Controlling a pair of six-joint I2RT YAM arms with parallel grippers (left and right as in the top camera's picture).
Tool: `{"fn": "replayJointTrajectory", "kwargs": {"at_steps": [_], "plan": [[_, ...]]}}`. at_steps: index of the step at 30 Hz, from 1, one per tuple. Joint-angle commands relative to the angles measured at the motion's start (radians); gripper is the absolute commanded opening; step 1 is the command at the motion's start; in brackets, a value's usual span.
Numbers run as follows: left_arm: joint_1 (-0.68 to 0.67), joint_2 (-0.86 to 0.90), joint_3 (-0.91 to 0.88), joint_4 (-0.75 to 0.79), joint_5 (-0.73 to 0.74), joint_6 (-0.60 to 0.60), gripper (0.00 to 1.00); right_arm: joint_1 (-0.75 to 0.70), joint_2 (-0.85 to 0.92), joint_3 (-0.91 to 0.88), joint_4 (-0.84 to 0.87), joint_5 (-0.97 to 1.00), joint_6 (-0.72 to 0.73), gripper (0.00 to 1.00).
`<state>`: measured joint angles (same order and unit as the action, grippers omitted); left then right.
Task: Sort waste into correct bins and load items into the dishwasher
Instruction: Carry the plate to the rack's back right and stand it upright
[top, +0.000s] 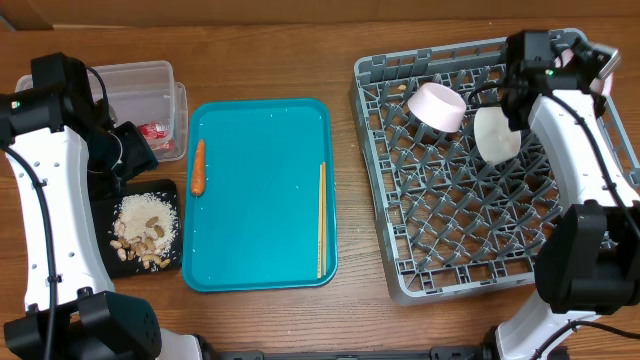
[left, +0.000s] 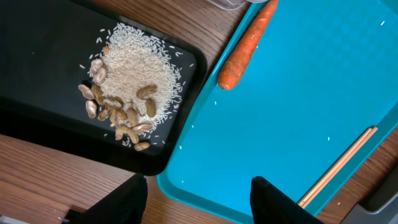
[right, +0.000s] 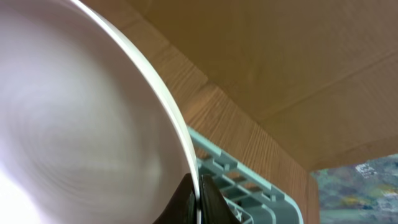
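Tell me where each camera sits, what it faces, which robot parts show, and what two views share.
Overhead: above the table, facing down at teal tray, black tray, grey rack; both arms show.
Left wrist: left arm, facing down at food scraps and carrot; open jaws' tips show.
Right wrist: right arm, facing along a white dish; shut jaws pinch its rim.
Shared: carrot, in overhead and left wrist.
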<state>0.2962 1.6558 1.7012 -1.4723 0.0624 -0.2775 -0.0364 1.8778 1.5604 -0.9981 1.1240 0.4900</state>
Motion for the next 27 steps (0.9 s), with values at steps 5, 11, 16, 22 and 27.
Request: {"fn": "replayJointTrajectory", "kwargs": {"at_steps": [5, 11, 16, 22, 27], "plan": [[0.003, -0.013, 0.016, 0.005, -0.01, 0.019, 0.57, 0.06, -0.005, -0.007, 0.01, -0.047, 0.031, 0.04], [0.003, -0.013, 0.016, 0.007, -0.01, 0.019, 0.61, 0.154, -0.005, -0.007, 0.001, -0.211, 0.031, 0.7], [0.003, -0.013, 0.016, 0.006, -0.01, 0.019, 0.64, 0.174, -0.029, 0.002, -0.053, -0.3, 0.031, 0.72], [0.003, -0.013, 0.016, 0.003, -0.01, 0.019, 0.66, 0.174, -0.18, 0.047, -0.068, -0.617, -0.065, 0.74], [0.003, -0.013, 0.016, 0.003, -0.01, 0.019, 0.66, 0.174, -0.309, 0.051, -0.108, -0.995, -0.185, 0.75]]}}
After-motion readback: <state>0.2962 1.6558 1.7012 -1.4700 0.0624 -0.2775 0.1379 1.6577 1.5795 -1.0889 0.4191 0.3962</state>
